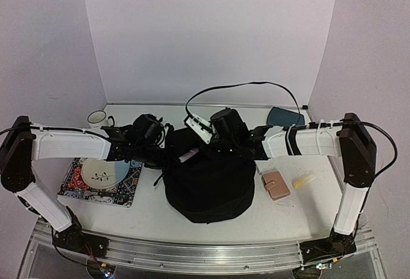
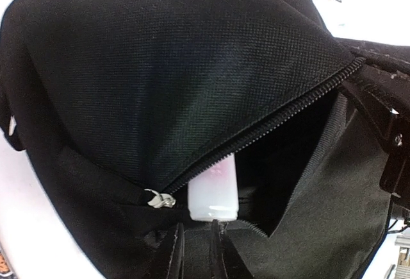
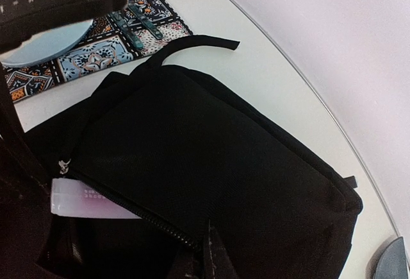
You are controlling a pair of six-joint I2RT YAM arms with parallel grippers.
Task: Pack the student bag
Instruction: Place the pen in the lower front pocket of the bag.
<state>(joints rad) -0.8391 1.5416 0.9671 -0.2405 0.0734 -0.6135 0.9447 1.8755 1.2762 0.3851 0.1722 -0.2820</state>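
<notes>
Student bag (image 1: 208,186): black woven fabric, soft and slumped, mid-table (image 1: 154,211) between both arms. Right claw (image 3: 208,253) is pressed together, apparently pinching the zip lip to hold the mouth open. Left claw (image 2: 193,244) is nearly closed and empty, tips just behind a smooth white plastic bottle (image 2: 214,192) lodged half inside.

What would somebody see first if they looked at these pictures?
The big black backpack in the middle of the table, with its zipper open. A small white bottle pokes out of the opening. To the left lies a colourful patterned mat with a pale plate on it.
</notes>
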